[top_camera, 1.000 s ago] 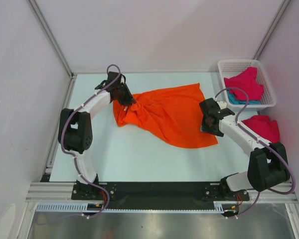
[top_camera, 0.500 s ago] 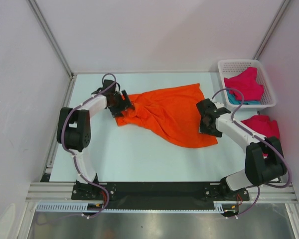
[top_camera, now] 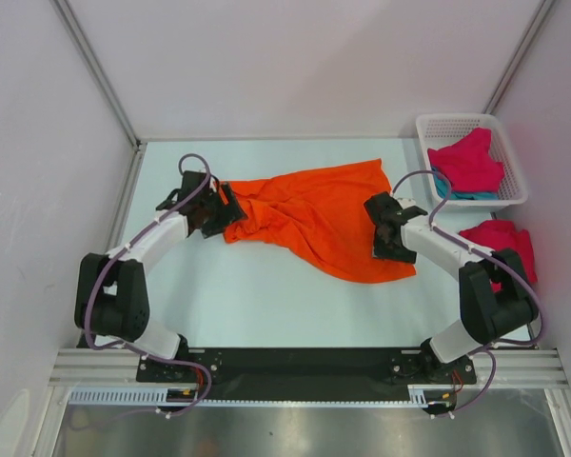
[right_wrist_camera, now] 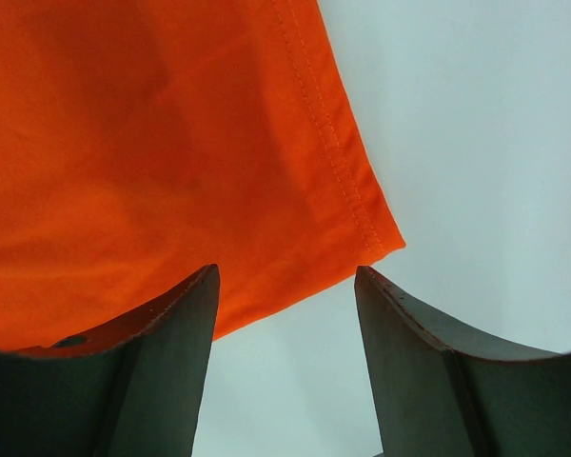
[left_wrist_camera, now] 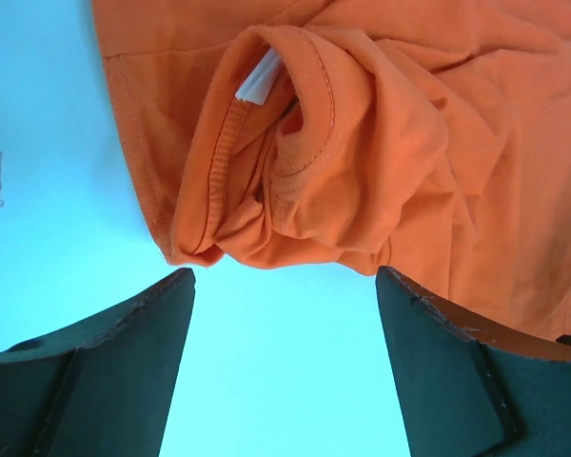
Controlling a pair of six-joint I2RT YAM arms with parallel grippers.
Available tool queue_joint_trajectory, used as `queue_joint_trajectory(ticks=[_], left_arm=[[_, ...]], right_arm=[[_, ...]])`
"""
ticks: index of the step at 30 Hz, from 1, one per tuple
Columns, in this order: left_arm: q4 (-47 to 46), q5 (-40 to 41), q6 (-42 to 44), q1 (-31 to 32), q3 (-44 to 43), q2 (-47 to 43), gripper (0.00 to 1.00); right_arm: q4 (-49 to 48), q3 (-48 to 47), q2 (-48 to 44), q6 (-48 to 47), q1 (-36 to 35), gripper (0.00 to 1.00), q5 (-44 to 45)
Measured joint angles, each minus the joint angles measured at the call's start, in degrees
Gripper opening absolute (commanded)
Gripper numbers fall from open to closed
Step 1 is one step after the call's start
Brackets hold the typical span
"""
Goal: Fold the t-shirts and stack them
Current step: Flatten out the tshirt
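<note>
Left wrist view: the left gripper [left_wrist_camera: 285, 286] stands spread and empty, just short of the orange t-shirt [left_wrist_camera: 390, 143], at its bunched, ribbed collar [left_wrist_camera: 305, 57] and white label [left_wrist_camera: 259, 78]. Right wrist view: the right gripper [right_wrist_camera: 285, 281], spread too, frames the shirt's stitched hem corner [right_wrist_camera: 371, 224]. The top view shows the shirt rumpled on the pale table [top_camera: 266, 295], and a mesh basket [top_camera: 457, 117] holding a magenta t-shirt [top_camera: 468, 162] and a teal t-shirt [top_camera: 457, 193].

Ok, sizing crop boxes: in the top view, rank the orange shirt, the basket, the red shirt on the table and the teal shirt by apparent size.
Largest to smallest:
1. orange shirt
2. basket
3. red shirt on the table
4. teal shirt, mostly covered, only a sliver shows
</note>
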State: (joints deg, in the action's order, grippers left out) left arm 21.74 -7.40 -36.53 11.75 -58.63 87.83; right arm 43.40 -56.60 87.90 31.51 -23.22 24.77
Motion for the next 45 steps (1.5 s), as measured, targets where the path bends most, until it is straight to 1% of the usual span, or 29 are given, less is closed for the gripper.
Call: queue_joint_trajectory(ticks=[6,12,19,24,27,30,31,32,34,39,41,45], left_arm=[[-2.7,0.4,-0.6,1.3,4.9,-1.0,0.82],[-5.6,0.3,-2.3,4.0,9.6,-0.5,0.81],[-10.1,0.4,-3.1,4.6,9.9,4.0,0.81],[-11.6,1.3,-3.4,4.6,7.3,7.5,0.77],[-12.4,1.4,-3.5,4.6,4.8,10.1,0.72],[-12.8,1.4,-3.5,4.6,2.3,12.5,0.58],[-12.9,1.3,-3.5,4.6,1.6,13.1,0.45],[-12.9,1.2,-3.5,4.6,1.3,13.6,0.37],[-12.8,1.0,-3.7,4.6,1.0,14.1,0.23],[-12.1,0.6,-3.6,4.6,1.0,13.5,0.22],[-11.3,0.6,-3.6,4.6,1.0,12.0,0.24],[-9.3,0.7,-3.5,4.6,1.3,7.0,0.24]], right_arm=[[-0.7,0.0,0.6,0.0,-0.6,0.64,0.0],[-0.9,0.2,0.7,0.0,-0.7,0.64,0.3],[-0.9,0.3,0.9,0.0,-0.7,0.64,0.7],[-0.7,0.3,1.4,0.0,-0.7,0.64,1.2],[-0.3,0.2,1.8,0.0,-0.7,0.64,1.6],[-0.2,0.2,1.9,0.0,-0.7,0.64,2.0],[-0.1,0.2,2.0,0.0,-0.7,0.64,2.2],[-0.1,0.2,2.1,0.0,-0.7,0.64,2.4],[0.0,0.2,2.4,0.0,-0.7,0.64,2.8],[-0.2,0.2,4.1,0.0,-0.7,0.63,3.0],[-0.5,0.2,5.2,0.0,-0.7,0.63,3.0],[-0.9,0.2,6.1,0.0,-0.9,0.63,2.9]])
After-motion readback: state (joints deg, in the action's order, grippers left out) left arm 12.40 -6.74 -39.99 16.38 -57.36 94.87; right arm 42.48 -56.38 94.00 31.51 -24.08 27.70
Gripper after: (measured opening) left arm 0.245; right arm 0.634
